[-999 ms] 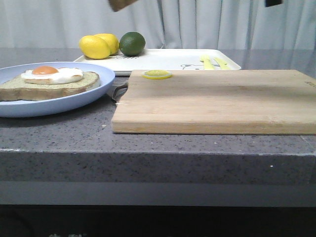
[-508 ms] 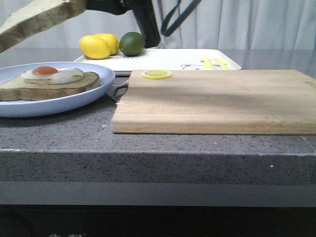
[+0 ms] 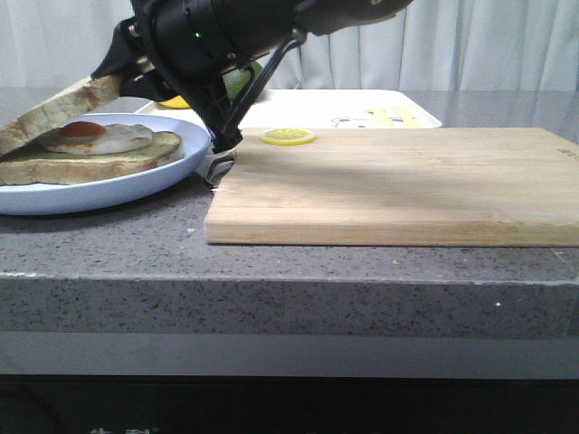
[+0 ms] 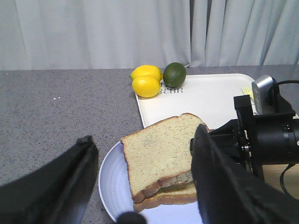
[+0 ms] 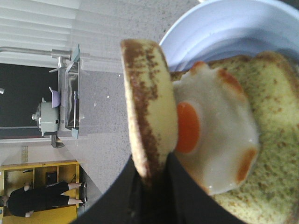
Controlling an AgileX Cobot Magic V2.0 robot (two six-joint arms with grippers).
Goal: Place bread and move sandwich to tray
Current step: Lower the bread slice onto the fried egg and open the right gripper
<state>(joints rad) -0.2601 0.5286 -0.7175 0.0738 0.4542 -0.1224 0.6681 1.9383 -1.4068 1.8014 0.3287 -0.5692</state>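
Bread (image 3: pixel 56 113), front view, is clamped tilted by the right gripper (image 3: pixel 122 80) over the egg slice (image 3: pixel 90 158) on the plate (image 3: pixel 99 192); left wrist view shows the left gripper (image 4: pixel 140 184) parted, empty; right wrist view shows fingers (image 5: pixel 140 189) pinching its crust.

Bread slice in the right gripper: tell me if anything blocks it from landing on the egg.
Nothing visible does. The bread, pinched in the right gripper, hangs tilted directly over the fried egg, with only open air between them.
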